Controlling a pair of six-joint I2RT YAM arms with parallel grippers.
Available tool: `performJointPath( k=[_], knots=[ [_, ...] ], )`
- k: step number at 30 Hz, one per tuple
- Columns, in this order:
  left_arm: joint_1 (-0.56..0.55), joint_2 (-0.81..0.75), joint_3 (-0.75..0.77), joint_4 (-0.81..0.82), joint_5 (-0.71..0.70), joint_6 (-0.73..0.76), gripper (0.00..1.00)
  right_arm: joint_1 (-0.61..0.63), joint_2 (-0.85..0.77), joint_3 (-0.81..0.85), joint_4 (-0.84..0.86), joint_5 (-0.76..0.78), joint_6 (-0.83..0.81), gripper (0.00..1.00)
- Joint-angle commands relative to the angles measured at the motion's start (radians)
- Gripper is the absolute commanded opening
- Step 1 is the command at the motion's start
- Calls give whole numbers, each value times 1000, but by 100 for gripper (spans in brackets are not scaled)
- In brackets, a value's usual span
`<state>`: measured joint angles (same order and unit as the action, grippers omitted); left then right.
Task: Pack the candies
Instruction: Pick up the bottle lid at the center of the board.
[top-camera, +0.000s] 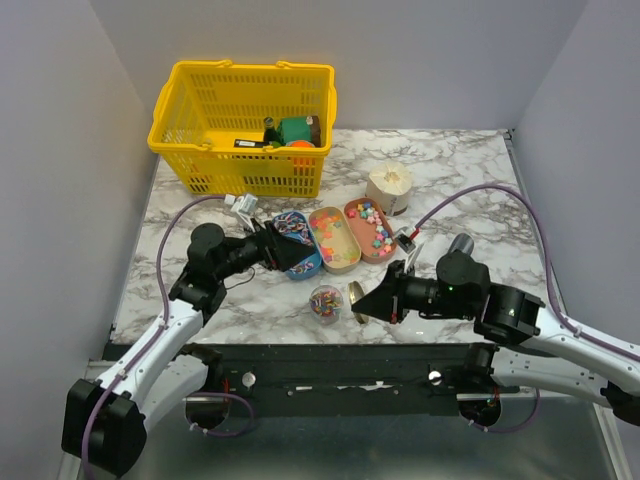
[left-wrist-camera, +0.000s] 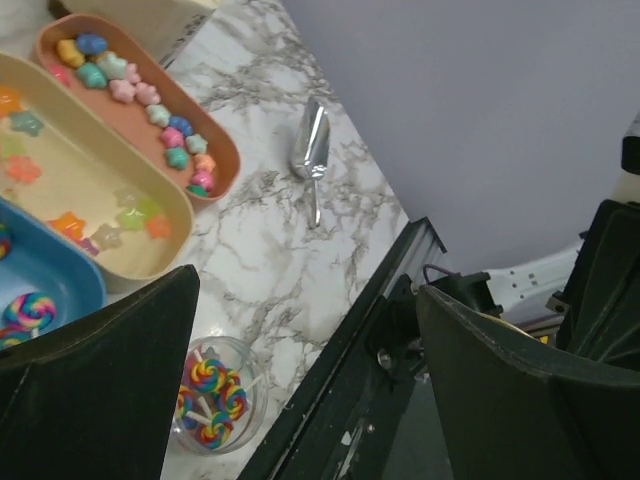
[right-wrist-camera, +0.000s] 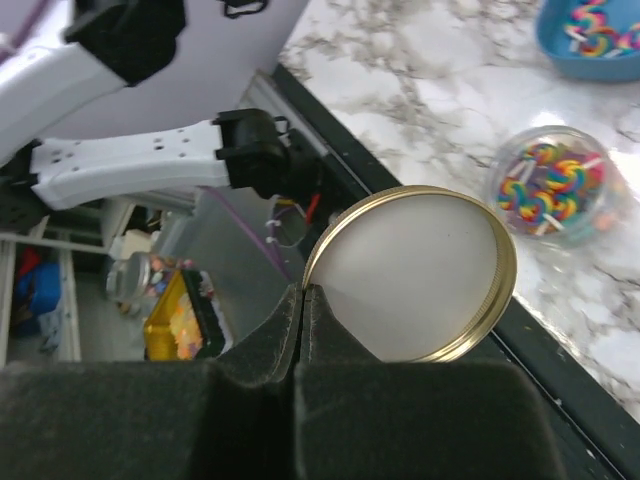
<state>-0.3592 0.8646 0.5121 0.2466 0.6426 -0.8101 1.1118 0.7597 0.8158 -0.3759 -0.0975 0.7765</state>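
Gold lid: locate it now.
Top view, near the table's front edge: the gold lid is pinched in the right end effector, just right of the lollipop jar.

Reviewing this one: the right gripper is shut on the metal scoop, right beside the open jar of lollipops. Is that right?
Not quite. The right gripper is shut on the gold lid, not the metal scoop, as the right wrist view shows. The metal scoop lies free on the table in the left wrist view. The open jar of lollipops is indeed right beside the gripper.
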Motion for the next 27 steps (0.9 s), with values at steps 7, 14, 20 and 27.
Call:
performJointPath(
  k=[7,14,20,27],
  knots=[
    [-139,-70,-95,496,179,-14,99,-44,16,69,305,-346,-65,6],
    [-165,-110,-119,750,298,-63,99,-49,58,128,299,-450,-79,6],
    [-207,-82,-162,1045,403,-191,99,-49,82,161,295,-511,-82,6],
    [-268,-64,-121,906,408,-98,98,-49,165,204,295,-610,-80,6]
  ],
)
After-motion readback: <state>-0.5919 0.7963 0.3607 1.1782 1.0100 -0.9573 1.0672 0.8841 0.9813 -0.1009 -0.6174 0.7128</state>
